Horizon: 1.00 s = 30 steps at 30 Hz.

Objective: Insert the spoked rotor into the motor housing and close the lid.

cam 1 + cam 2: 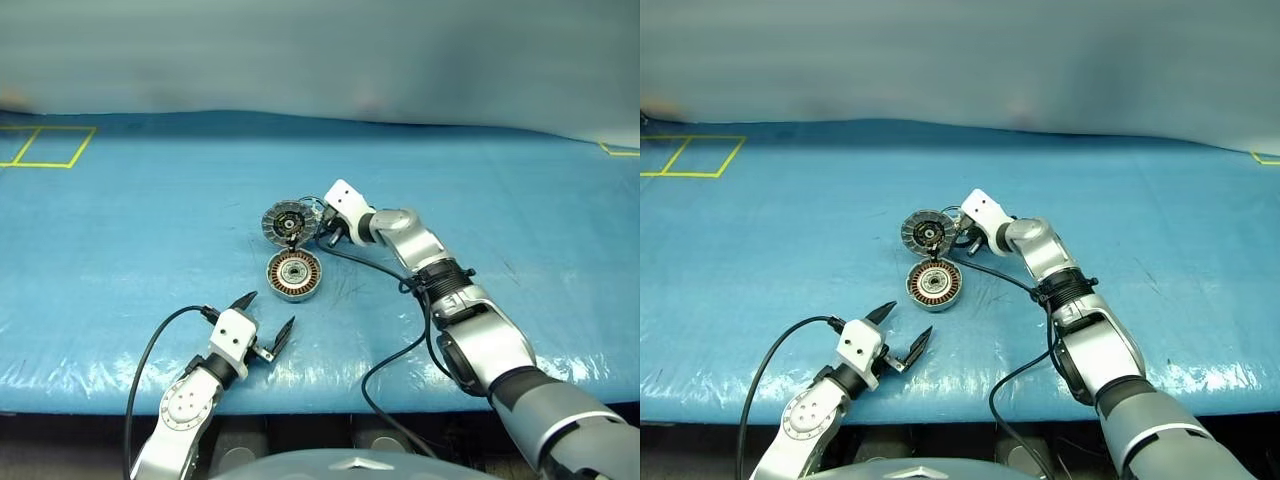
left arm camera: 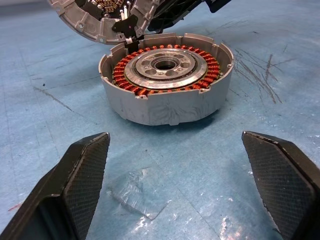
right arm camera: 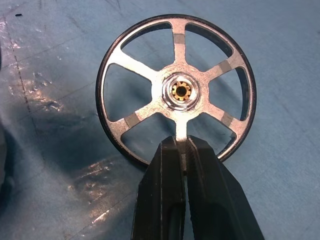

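Black fingers of the right gripper (image 3: 182, 150) are clamped on one spoke of the spoked rotor (image 3: 176, 90); so thin a hold could let it swivel or slip. Nearer the robot, the left gripper (image 1: 262, 322) is held wide open, the motor housing (image 2: 166, 77) just ahead and the lid (image 1: 287, 222) beyond.

text: none legible | labels: none | numbers: none | brands: none | signs: none

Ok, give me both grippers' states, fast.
Left gripper: open, holding nothing.
Right gripper: shut on a spoke of the rotor.
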{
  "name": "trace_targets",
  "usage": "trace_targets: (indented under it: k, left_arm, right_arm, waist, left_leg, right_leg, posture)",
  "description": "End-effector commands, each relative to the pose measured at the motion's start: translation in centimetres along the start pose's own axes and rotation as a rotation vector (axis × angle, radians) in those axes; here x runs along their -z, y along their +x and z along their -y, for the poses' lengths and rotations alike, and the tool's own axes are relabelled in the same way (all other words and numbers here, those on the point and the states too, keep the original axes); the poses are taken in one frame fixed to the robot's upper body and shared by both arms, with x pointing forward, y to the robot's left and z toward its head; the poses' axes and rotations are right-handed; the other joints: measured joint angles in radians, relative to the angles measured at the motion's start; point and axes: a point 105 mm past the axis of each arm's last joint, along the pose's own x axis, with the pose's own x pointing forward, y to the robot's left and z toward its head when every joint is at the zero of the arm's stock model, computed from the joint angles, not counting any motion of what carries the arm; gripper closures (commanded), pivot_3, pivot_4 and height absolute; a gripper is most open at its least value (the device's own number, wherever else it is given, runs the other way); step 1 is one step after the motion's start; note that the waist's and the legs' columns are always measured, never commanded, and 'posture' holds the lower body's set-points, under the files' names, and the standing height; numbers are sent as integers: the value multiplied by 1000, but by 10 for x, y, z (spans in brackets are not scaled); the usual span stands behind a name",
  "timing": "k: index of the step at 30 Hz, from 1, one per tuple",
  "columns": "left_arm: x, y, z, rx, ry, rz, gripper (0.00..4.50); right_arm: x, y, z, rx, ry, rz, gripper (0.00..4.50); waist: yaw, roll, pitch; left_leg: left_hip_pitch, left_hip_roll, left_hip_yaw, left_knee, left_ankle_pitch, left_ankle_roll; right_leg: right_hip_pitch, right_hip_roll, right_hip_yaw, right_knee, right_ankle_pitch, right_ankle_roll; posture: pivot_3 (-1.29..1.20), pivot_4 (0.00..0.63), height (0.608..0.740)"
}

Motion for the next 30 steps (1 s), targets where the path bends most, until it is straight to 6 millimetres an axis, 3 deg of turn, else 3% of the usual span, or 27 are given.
trace_targets:
  k: [1, 10, 19, 24, 30]
  left_arm:
    - [-14, 2, 1, 2, 12, 52, 0]
    - [-14, 4, 3, 13, 2, 51, 0]
    - [-15, 4, 5, 20, -3, 54, 0]
    - [-15, 2, 4, 39, 7, 50, 0]
    - [-17, 5, 6, 78, 20, 58, 0]
  right_arm:
    - [19, -9, 11, 69, 13, -68, 4475]
    - [46, -50, 20, 196, -84, -219, 4475]
    - [67, -116, -20, 172, -129, -300, 4475]
    - [49, -155, -24, 215, -126, -223, 4475]
    - [12, -167, -50, 139, -197, -14, 4475]
  waist:
    - [4, 0, 0]
    - [23, 1, -1]
    - [33, 0, -1]
    - [28, -1, 0]
    - [29, -2, 1]
  left_leg:
    - [0, 0, 0, 0, 0, 0]
    - [0, -1, -1, 1, 0, 0]
    - [-3, -1, 0, 1, 0, 0]
    - [-3, -1, 1, 1, -1, -1]
    - [-4, -1, 1, 2, -1, -1]
  right_leg:
    - [0, 0, 0, 0, 0, 0]
    - [1, 0, 0, -1, 0, 0]
    - [-1, -1, 0, -3, 0, 0]
    - [-6, -2, 0, -3, -1, 0]
    - [-7, -2, 0, -3, 0, 0]
  posture:
    - [0, 150, 740]
    - [0, 150, 740]
    - [0, 150, 740]
    - [0, 150, 740]
    - [0, 150, 740]
